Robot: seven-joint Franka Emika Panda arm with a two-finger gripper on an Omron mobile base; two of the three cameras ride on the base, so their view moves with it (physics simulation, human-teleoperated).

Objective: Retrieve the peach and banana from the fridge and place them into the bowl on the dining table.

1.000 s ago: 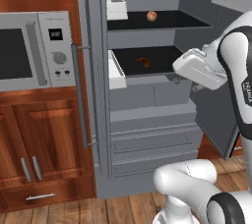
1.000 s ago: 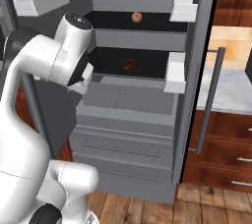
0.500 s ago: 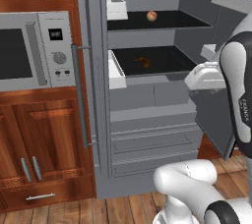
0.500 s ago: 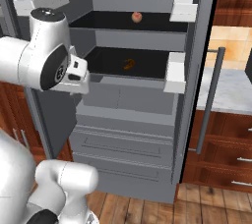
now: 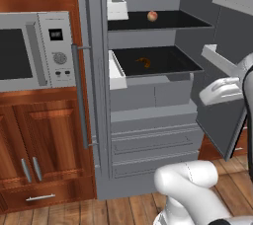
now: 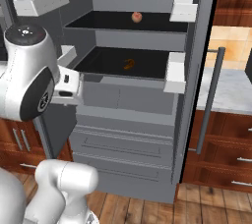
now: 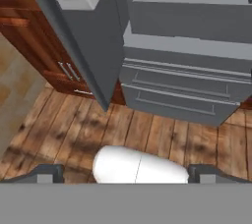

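The grey fridge (image 5: 148, 130) stands open. The peach (image 5: 152, 16) (image 6: 137, 16) rests on its top black shelf. A small brown-orange banana (image 5: 144, 62) (image 6: 129, 64) lies on the shelf below. My gripper (image 7: 125, 174) is open and empty, its fingertips (image 7: 45, 173) far apart. It hangs in front of the fridge at the height of the lower shelf, beside the open door (image 5: 217, 115), well short of both fruits. The hand view faces down at the fridge's bottom drawers (image 7: 197, 70) and the wood floor. The bowl and the dining table are out of view.
A built-in microwave (image 5: 34, 51) and reddish wood cabinets (image 5: 44, 145) stand to the fridge's left. White door bins (image 5: 116, 7) (image 6: 184, 6) stick out from the open doors. A stone counter (image 6: 231, 93) over wood drawers lies to the right.
My arm has swung back from the fridge shelves toward the open door on the arm's side, and the hand has dropped a little. The gripper stayed open. Peach and banana have not moved.
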